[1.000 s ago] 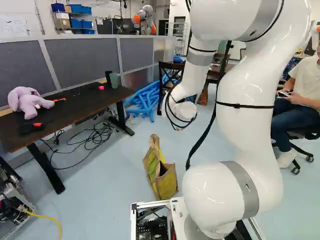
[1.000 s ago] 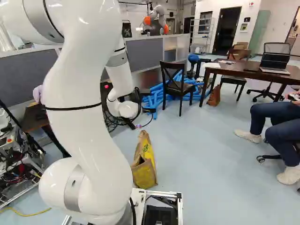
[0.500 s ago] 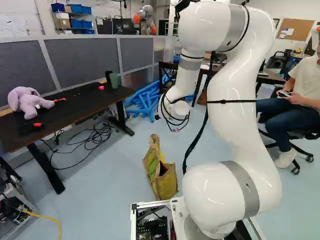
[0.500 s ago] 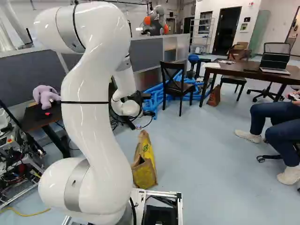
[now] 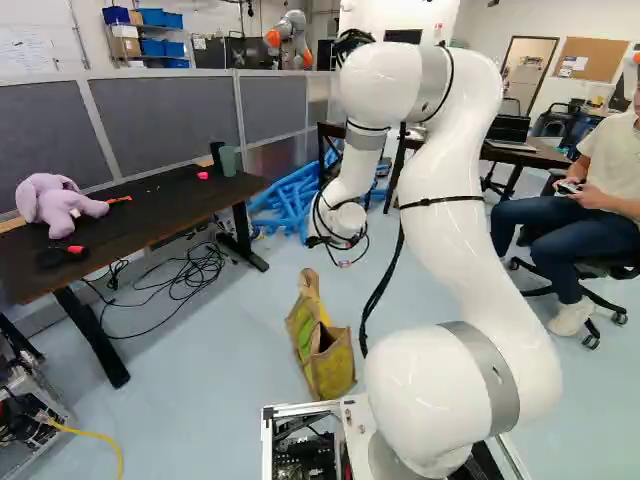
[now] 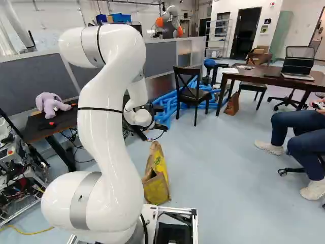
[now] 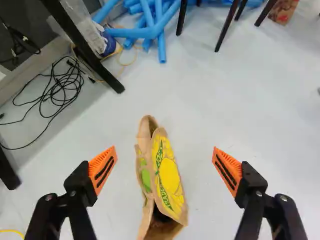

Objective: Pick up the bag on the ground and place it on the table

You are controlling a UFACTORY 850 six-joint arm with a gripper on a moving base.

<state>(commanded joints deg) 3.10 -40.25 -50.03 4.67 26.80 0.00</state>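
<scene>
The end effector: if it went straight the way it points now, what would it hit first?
Probably the bag on the floor, framed by the open end effector in the wrist view. Depth is hard to judge there, so it might just miss the bag and meet the floor beside it.

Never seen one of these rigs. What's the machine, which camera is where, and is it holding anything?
It's one white, jointed robot arm on a moving base, ending in a black two-finger gripper with orange pads.

The left and right base views come from cameras on the base, behind the arm, one to each side. They show one scene, so it's one arm and one bag. The wrist view looks along the gripper.

Nothing is held: the fingers stand open. The tan and yellow bag sits on the pale floor. On the long dark table in the left base view are a lavender plush toy and a green cup; a black laptop stands on another table.
</scene>
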